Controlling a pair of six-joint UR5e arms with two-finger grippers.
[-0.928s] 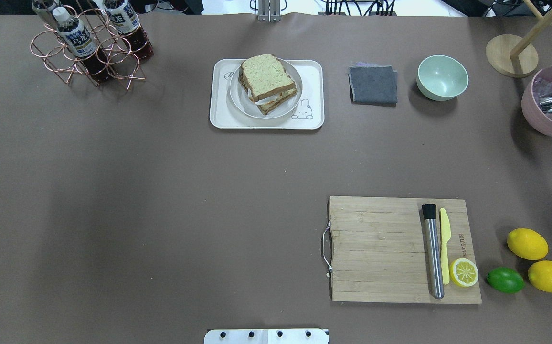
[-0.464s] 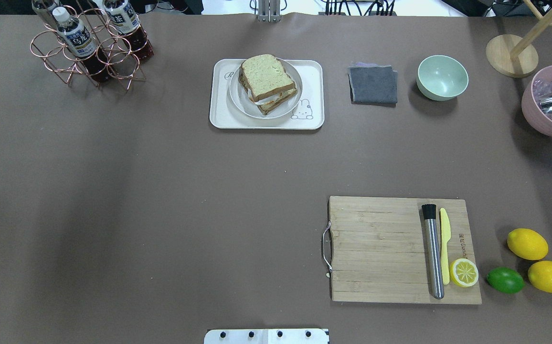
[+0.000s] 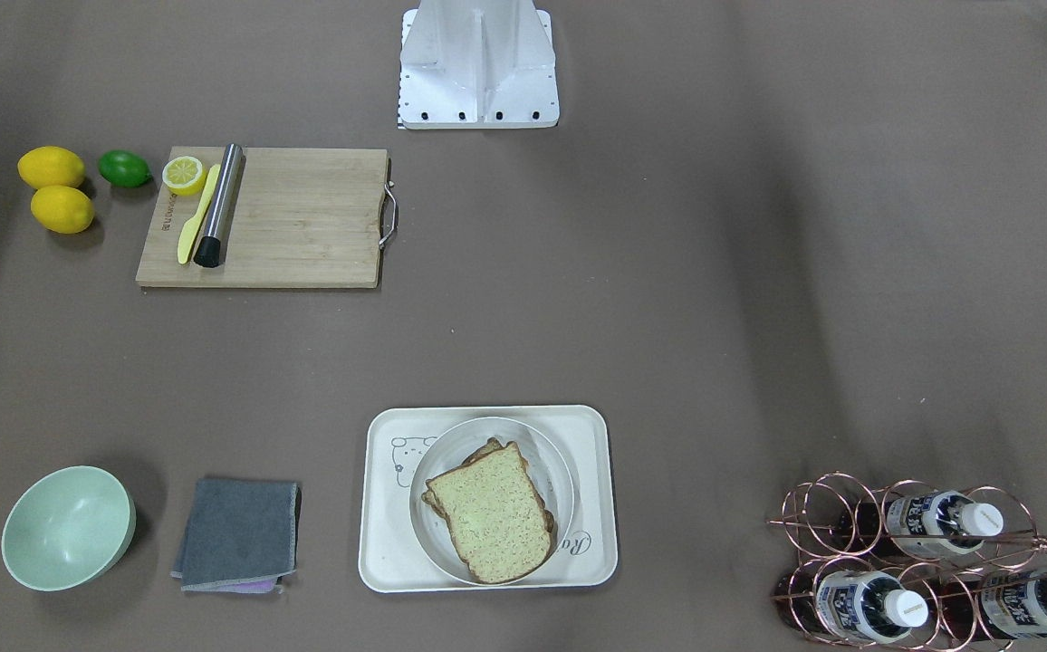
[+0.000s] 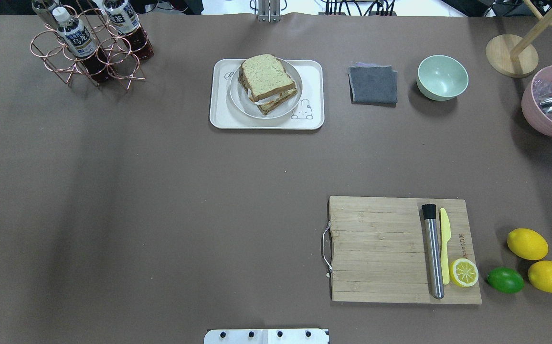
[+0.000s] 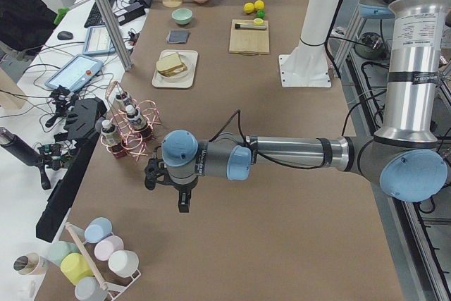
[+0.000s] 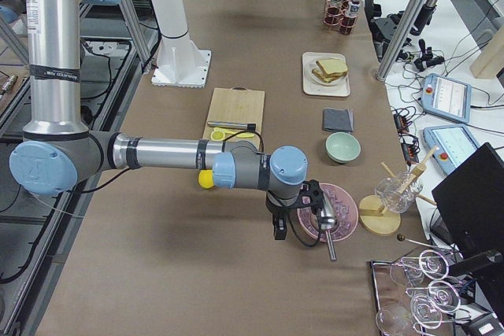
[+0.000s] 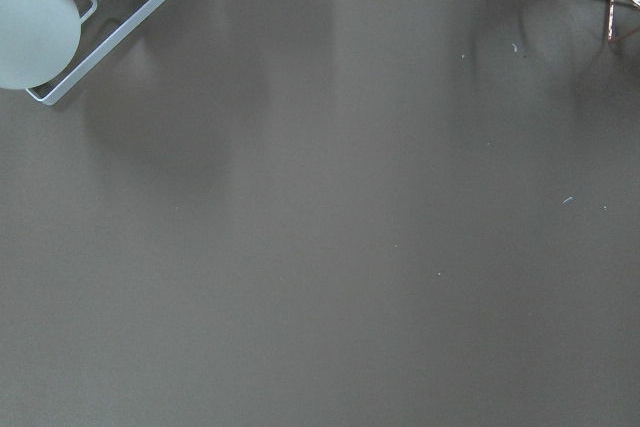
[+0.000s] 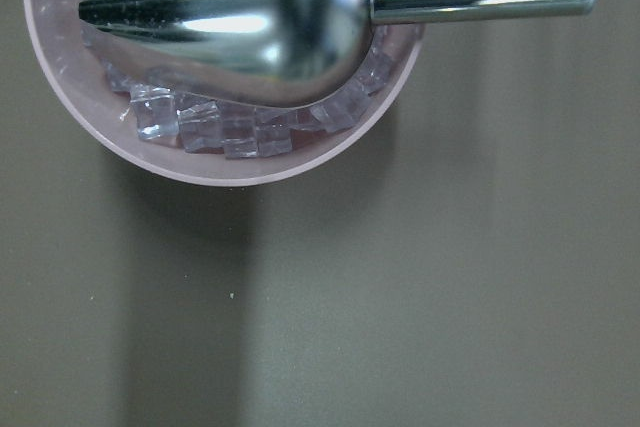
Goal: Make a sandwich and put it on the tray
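Observation:
The sandwich (image 4: pixel 266 79), two speckled tan slices with white egg showing between them, lies on a round white plate (image 4: pixel 238 99) that stands on the cream tray (image 4: pixel 315 71) at the table's far middle. It also shows in the front-facing view (image 3: pixel 492 516) on the tray (image 3: pixel 598 453). My left gripper (image 5: pixel 183 202) hangs over bare table far off to the left, near the bottle rack; I cannot tell if it is open. My right gripper (image 6: pixel 279 230) hangs by the pink bowl far to the right; I cannot tell its state either. Neither shows in the overhead view.
A wooden cutting board (image 4: pixel 376 248) with a steel muddler (image 4: pixel 433 253), yellow knife and lemon half lies near right. Two lemons and a lime (image 4: pixel 505 280) sit beside it. A grey cloth (image 4: pixel 374 85), green bowl (image 4: pixel 442 77), pink ice bowl (image 4: pixel 538 112) with scoop, and bottle rack (image 4: pixel 90 45) stand at the back.

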